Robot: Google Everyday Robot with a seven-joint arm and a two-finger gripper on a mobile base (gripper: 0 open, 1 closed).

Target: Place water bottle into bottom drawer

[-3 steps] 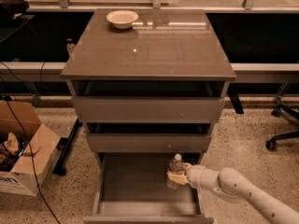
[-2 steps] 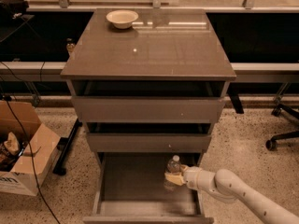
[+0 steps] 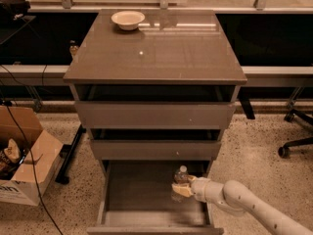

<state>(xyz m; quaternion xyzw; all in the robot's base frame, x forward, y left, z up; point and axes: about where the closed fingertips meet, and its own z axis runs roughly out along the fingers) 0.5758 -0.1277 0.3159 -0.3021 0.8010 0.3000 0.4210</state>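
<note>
While gripper reaches inside bottom drawer, speckled floor

The bowl sits at the back left of the tabletop. Below it, the bottom drawer is pulled out furthest. The water bottle is being lowered upright at the drawer's back right. The gripper reaches in from the right, jaws around the bottle's lower part. A cardboard box lies on the floor to the left.
</note>
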